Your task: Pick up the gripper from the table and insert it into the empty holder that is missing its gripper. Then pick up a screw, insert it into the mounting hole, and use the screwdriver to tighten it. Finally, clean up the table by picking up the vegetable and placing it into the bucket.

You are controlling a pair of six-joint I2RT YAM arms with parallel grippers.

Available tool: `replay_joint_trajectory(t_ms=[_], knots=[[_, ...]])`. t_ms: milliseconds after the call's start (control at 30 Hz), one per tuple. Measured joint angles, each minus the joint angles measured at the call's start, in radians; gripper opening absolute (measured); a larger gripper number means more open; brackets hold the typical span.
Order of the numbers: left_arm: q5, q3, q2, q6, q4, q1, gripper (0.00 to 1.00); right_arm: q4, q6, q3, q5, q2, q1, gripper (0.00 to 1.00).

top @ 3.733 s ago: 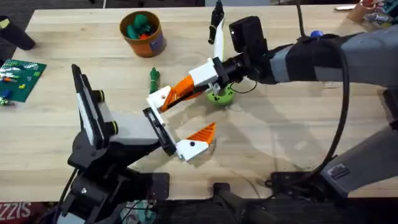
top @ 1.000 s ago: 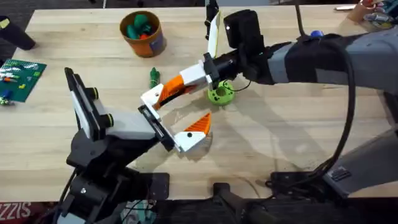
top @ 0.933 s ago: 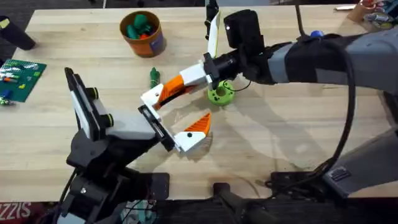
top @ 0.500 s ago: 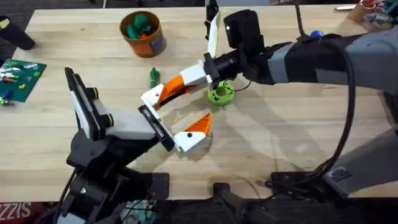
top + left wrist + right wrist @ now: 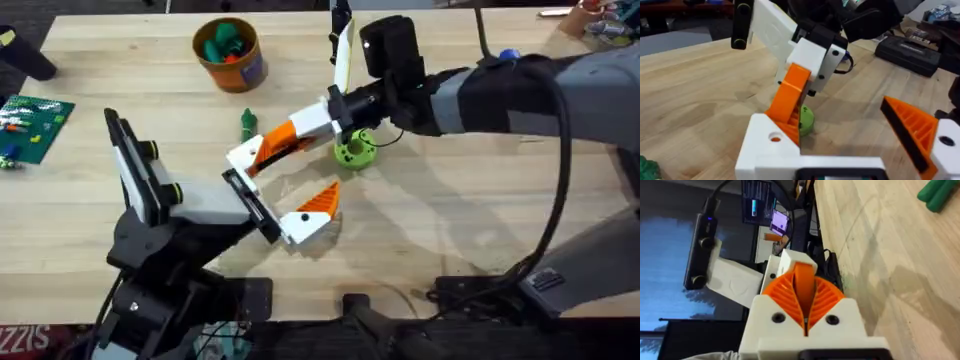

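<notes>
My right gripper (image 5: pixel 280 142) reaches in from the right, shut on the orange tip of the loose gripper (image 5: pixel 247 157). In the right wrist view that tip (image 5: pixel 804 286) is squeezed between my orange pads (image 5: pixel 826 296). The loose gripper's white base (image 5: pixel 771 145) sits at the upper end of the holder (image 5: pixel 252 203), the black end bar of my left arm. The bar's other end bears one white-orange finger (image 5: pixel 312 210), so my left gripper (image 5: pixel 288 190) stands open. The dark-green vegetable (image 5: pixel 247 125) lies on the table just beyond. The orange-brown bucket (image 5: pixel 228 52) stands at the back left.
A lime-green disc with holes (image 5: pixel 354 152) lies under my right wrist. A green board (image 5: pixel 32 126) sits at the left edge. Inside the bucket are green and orange toys. A small blue object (image 5: pixel 508 55) peeks out behind my right arm.
Since 3.7 s ago my right gripper has carried the loose gripper a little left and back, and the holder has shifted left with it. Over the last second nothing has moved.
</notes>
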Motion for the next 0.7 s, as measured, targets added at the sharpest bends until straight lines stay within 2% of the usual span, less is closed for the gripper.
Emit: replay_joint_trajectory(t_ms=[167, 267, 367, 467, 533, 600, 700], knots=[[0.000, 0.000, 0.000, 0.000, 0.000, 0.000, 0.978, -0.001, 0.000, 0.000, -0.004, 0.000, 0.000, 0.078], [0.007, 0.000, 0.000, 0.001, 0.000, 0.000, 0.978, -0.006, 0.000, 0.000, -0.005, 0.000, 0.000, 0.157], [0.030, 0.001, -0.001, 0.008, 0.000, 0.000, 0.978, -0.009, -0.002, 0.000, -0.008, 0.000, 0.001, 0.347], [0.051, 0.001, -0.001, 0.020, 0.000, -0.001, 0.978, -0.017, -0.008, -0.001, -0.009, 0.000, 0.001, 0.639], [0.093, 0.001, -0.001, 0.026, 0.000, -0.010, 0.978, -0.015, -0.013, -0.002, -0.006, 0.000, 0.001, 0.818], [0.121, 0.001, -0.001, 0.029, -0.001, -0.018, 0.978, -0.015, -0.016, -0.002, -0.006, 0.000, -0.001, 0.923], [0.142, 0.001, -0.001, 0.031, -0.002, -0.018, 0.978, -0.016, -0.019, -0.002, -0.007, 0.001, -0.010, 0.990]])
